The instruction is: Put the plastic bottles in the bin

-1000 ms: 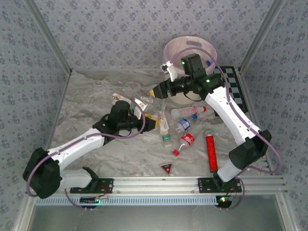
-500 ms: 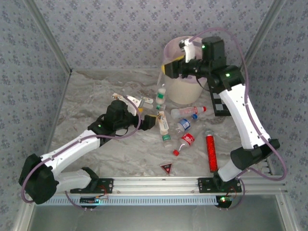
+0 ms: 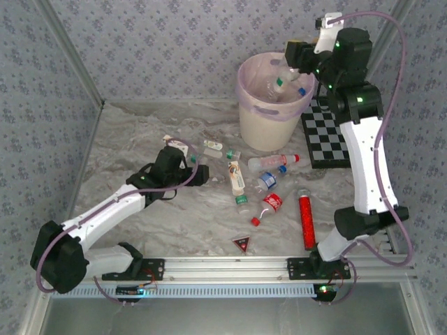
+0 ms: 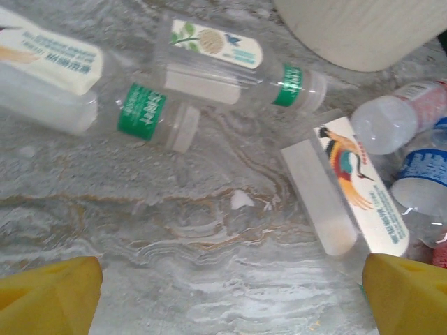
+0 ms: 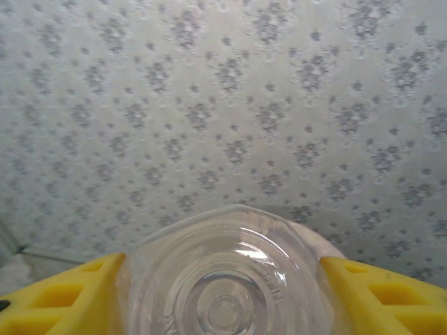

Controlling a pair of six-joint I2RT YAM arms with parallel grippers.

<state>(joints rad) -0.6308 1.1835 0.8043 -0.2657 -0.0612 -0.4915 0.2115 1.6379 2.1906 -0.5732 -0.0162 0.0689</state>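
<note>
**Right arm.** The right claw is clamped on a clear bottle. The bottle's round base faces the wrist camera between the two yellow fingers. From above, this claw is raised over the far right rim of the bin. The bin is lined with a pale pink bag and stands at the far edge of the table, right of centre. A green-marked bottle shows at the bin's mouth; whether it is the held one cannot be told.

**Left arm.** The left claw is spread wide and holds nothing, low over the table near its centre.

**Bottles near the left claw.**
- Beyond its tips lie a green-banded bottle and a bottle with a leaf label, side by side.
- A flat-sided bottle with a bird label lies to their right, apart from both.
- A red-capped bottle and a blue-labelled bottle lie nearer the bin, close together.
- One more bottle, red-labelled, lies toward the near edge.

**Other items.**
- A red glittery tube lies toward the right edge, running near to far.
- A small red triangle sits by the near edge.
- A checkerboard lies just beside the bin, toward the far right corner.
</note>
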